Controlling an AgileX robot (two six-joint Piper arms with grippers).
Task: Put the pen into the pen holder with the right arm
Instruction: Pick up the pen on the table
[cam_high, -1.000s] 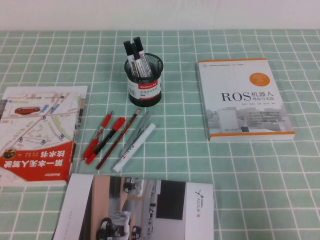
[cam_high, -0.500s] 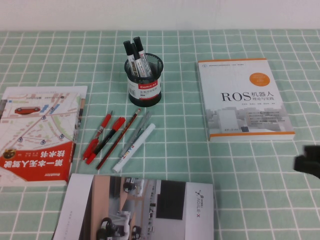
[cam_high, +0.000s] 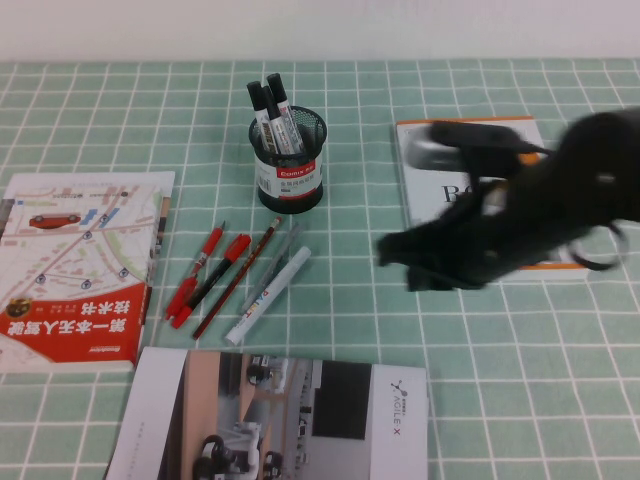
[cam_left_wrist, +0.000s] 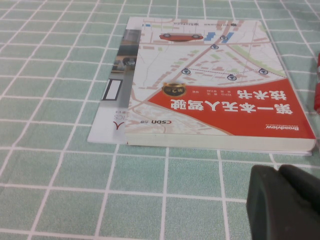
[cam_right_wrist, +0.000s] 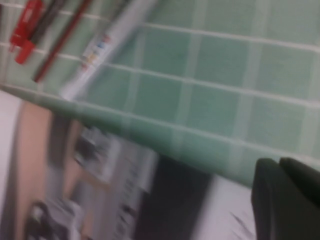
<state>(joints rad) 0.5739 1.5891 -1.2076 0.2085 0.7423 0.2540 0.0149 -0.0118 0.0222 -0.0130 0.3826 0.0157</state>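
The right arm (cam_high: 540, 205) reaches in from three o'clock over the ROS book (cam_high: 470, 150), its right end effector (cam_high: 395, 250) closed and empty above the green checked worktop (cam_high: 350, 330). The white marker (cam_high: 268, 296) lies at its nine o'clock, beside a grey pen (cam_high: 280, 258) and red pens (cam_high: 205, 275). The mesh pen holder (cam_high: 289, 168) stands at the marker's twelve o'clock. The left end effector (cam_left_wrist: 285, 202) hangs closed near the map-covered book (cam_left_wrist: 215, 95).

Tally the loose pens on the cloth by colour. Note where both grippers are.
Red pens: 2
Dark red pen: 1
Grey pen: 1
White pen: 1
Total: 5
Left gripper, shut, near the red book; right gripper, shut, right of the pens.
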